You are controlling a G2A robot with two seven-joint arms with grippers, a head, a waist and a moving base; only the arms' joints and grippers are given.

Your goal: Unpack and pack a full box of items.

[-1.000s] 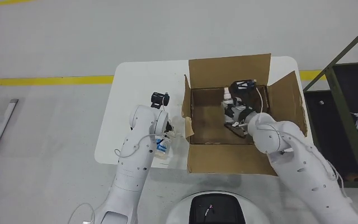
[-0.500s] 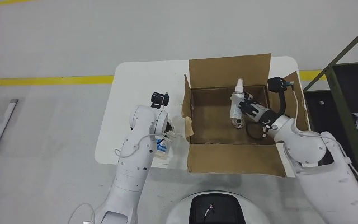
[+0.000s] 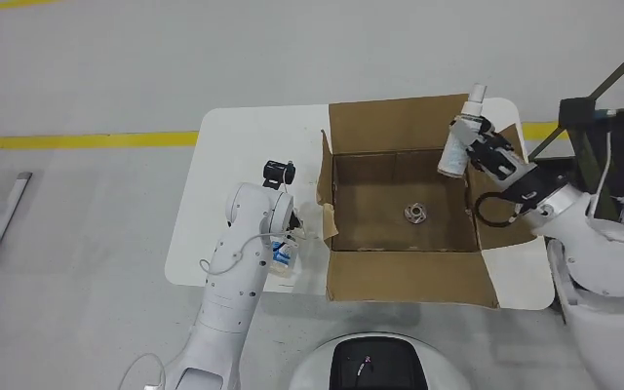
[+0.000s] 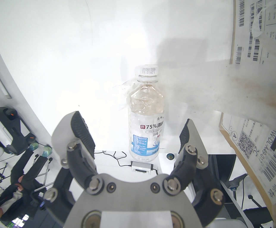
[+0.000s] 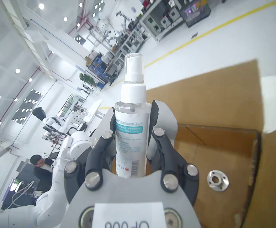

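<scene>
Unpacking: right gripper [image 5: 134, 114] clamps clear white-pump spray bottle [image 5: 131, 133] above far right corner of brown cardboard box [image 3: 400, 122]. 1 silver metal flange [image 3: 416, 211] on box floor; left gripper [image 4: 133, 121] jaws wide, clear white-capped bottle [image 4: 145, 129] lying between them on table [image 3: 253, 156]. Next: set spray bottle outside box.

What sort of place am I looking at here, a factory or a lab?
Probably a robotics test hall in an industrial building: a yellow floor line, racks of gear under high ceiling lights, and another white robot standing far behind the held spray bottle.
</scene>
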